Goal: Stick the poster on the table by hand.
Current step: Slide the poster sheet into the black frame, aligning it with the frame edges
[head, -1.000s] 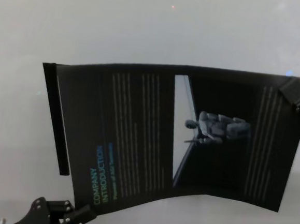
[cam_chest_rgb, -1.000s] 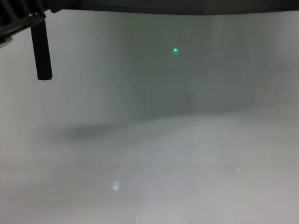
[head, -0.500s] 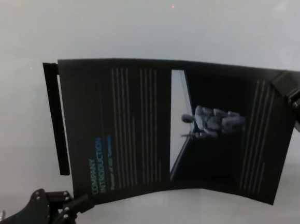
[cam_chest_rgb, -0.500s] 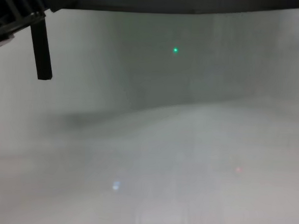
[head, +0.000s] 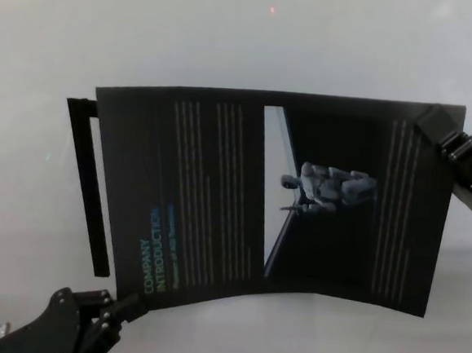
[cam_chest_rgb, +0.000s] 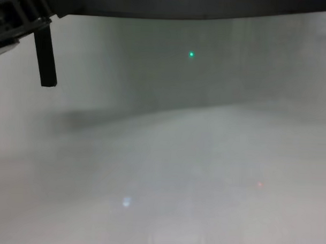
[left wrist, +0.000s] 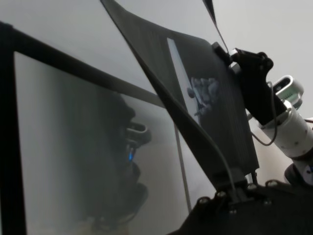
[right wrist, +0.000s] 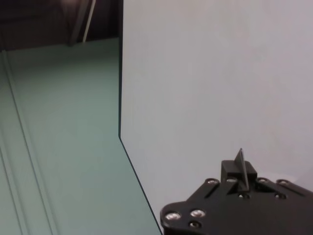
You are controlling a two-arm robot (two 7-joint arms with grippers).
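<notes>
The black poster (head: pixel 218 191), with its green "COMPANY INTRODUCTION" heading near the lower left, hangs slightly bowed over the pale table (head: pixel 230 37). My left gripper (head: pixel 134 306) is shut on the poster's near left corner, and the left wrist view shows that corner pinched (left wrist: pixel 234 192). My right gripper (head: pixel 433 123) is shut on the far right corner; in the right wrist view a thin sliver of the poster (right wrist: pixel 239 164) stands between its fingers. In the chest view the poster (cam_chest_rgb: pixel 183 7) is a dark band along the top.
A thin black bar (head: pixel 96 190) stands just left of the poster, partly behind its left edge, and shows in the chest view as an upright bar (cam_chest_rgb: pixel 46 56). Bare table (cam_chest_rgb: pixel 204 182) spreads below and around the sheet.
Both grippers have carried the poster farther from me and slightly left. The sheet looks flatter than before. The black bar has not moved.
</notes>
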